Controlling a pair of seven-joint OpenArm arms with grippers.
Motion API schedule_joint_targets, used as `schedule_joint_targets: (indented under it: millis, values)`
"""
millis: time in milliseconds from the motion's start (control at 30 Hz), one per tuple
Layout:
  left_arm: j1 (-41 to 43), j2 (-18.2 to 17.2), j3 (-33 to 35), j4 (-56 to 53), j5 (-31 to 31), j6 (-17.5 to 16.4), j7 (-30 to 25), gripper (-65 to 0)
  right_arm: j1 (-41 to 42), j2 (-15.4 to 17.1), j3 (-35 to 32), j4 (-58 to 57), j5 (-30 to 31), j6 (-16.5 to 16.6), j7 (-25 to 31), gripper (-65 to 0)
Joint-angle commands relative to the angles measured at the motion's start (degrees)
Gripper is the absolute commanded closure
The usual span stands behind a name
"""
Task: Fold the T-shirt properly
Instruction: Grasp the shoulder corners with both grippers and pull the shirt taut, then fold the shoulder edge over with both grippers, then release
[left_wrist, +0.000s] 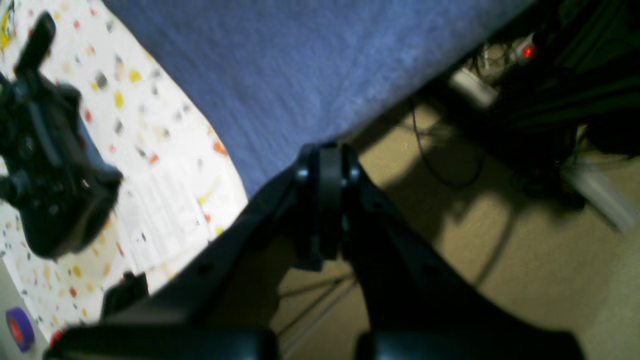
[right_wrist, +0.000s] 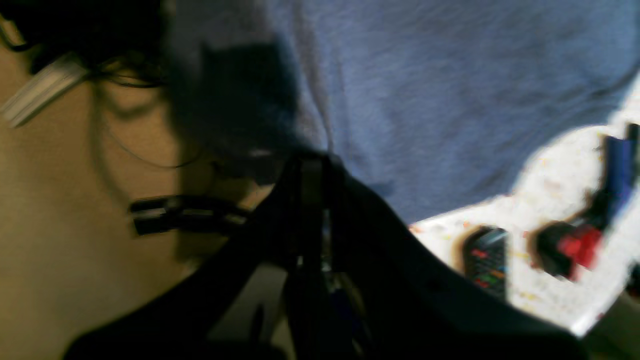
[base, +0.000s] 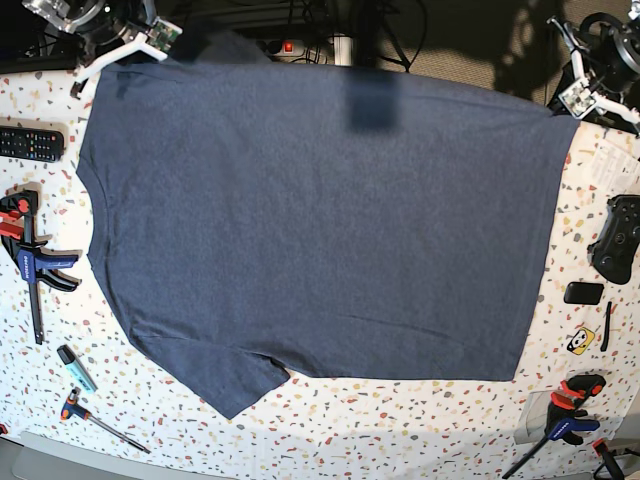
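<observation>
Speckled bench (base: 330, 420); T-shirt (base: 320, 220) spread flat; left hand (left_wrist: 324, 165) & right hand (right_wrist: 310, 172) each pinched on far-edge corners.

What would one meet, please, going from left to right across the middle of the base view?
Blue clamp → T-shirt → black game controller.

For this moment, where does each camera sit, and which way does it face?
Base: overhead, facing down on the T-shirt spread over the table; both arms at the far corners.
Left wrist: behind the shut left gripper, gripping the shirt's edge.
Right wrist: behind the shut right gripper, likewise.
All share the shirt.
</observation>
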Motion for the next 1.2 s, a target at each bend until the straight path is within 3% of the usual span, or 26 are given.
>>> schedule_joint_targets:
  millis: [0,67,167,367,633,1000,1167]
  values:
    - [-0.7,-0.8,-0.5,1.0,-0.4,0.7,-1.7,0.0,-0.3,0.8,0.7,1.0,-1.0,-3.5,0.7,0.0]
    - [-2.0,-0.8,-0.5,1.0,-0.4,1.3,-1.8,0.0,0.5,0.8,0.7,1.0,-1.9,-5.8,2.6,0.0]
    - [-4.0,-0.9,-0.5,0.9,-0.4,3.7,-1.2,0.0,3.5,0.8,0.7,0.8,-0.9,-5.8,2.9,0.0]
    - [-7.0,-0.9,-0.5,0.9,-0.6,3.7,-1.4,0.0,10.4,0.7,0.7,-2.5,2.3,-5.6,5.2,0.0]
    - [-14.0,-0.8,1.2,-3.6,-0.8,3.7,-1.9,0.0,20.7,-2.3,0.6,-9.6,6.9,-1.4,8.6,0.0]
    - [-27.8,-0.8,12.7,-16.9,-0.8,3.6,-1.8,0.0,30.2,-3.2,0.5,-18.9,11.1,4.6,11.3,0.0]
    - [-33.6,-0.8,17.3,-22.8,-0.8,3.7,-1.9,0.0,33.5,-3.4,-0.5,-22.2,11.3,4.9,12.2,0.0]
